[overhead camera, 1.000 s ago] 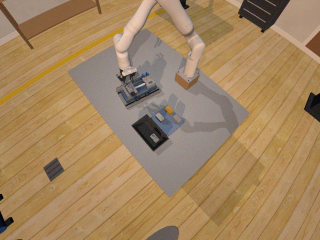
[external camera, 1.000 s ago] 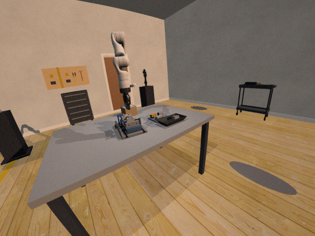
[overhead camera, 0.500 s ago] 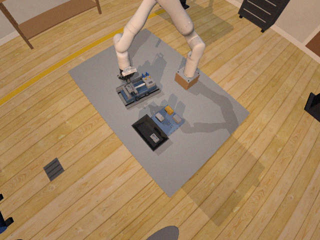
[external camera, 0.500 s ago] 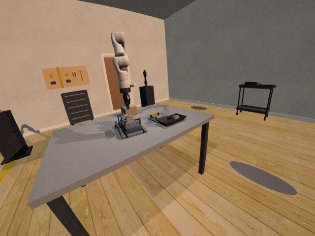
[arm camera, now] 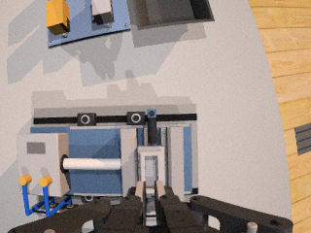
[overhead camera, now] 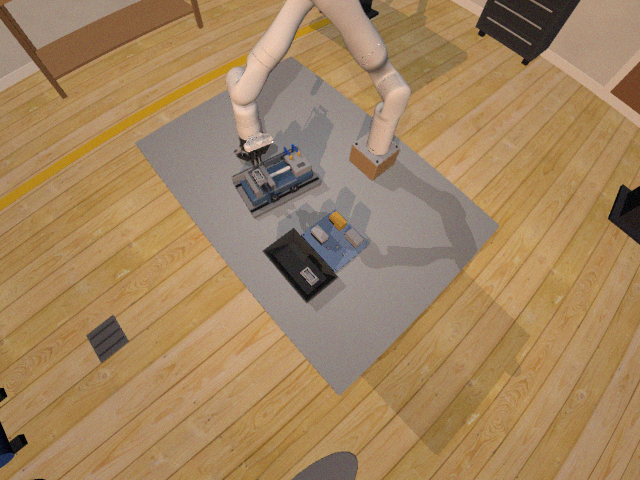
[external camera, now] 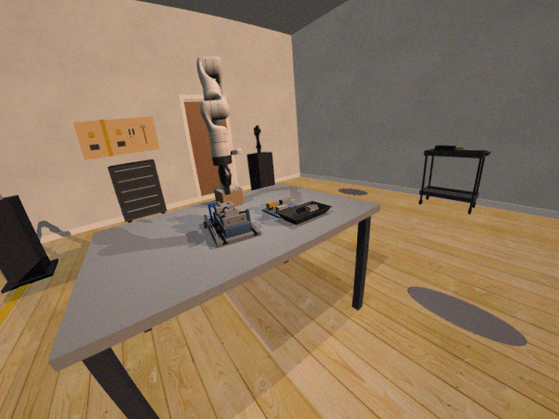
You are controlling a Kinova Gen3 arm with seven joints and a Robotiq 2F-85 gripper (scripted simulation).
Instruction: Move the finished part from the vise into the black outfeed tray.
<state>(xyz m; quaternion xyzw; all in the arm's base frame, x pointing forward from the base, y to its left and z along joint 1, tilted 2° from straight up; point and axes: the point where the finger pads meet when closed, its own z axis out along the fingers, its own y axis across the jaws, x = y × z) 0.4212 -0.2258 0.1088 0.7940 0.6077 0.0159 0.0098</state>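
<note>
The finished part (overhead camera: 256, 175) (arm camera: 151, 167), a grey block with a pocket on top, sits clamped in the blue and grey vise (overhead camera: 290, 180) (external camera: 234, 227) (arm camera: 97, 162). My gripper (overhead camera: 252, 153) (external camera: 225, 189) (arm camera: 150, 191) hangs above the near end of the vise, clear of the part. Its fingers are partly open with nothing between them. The black outfeed tray (overhead camera: 281, 253) (external camera: 300, 214) (arm camera: 162, 0) lies beyond the vise. One pocketed block (overhead camera: 309, 276) lies at one end of the tray.
A blue fixture plate (overhead camera: 338, 248) (arm camera: 78, 29) beside the tray carries two grey blocks and an orange block (overhead camera: 338, 219) (arm camera: 57, 15). The arm's wooden base (overhead camera: 373, 160) stands behind the vise. The table edge runs close to the right in the wrist view.
</note>
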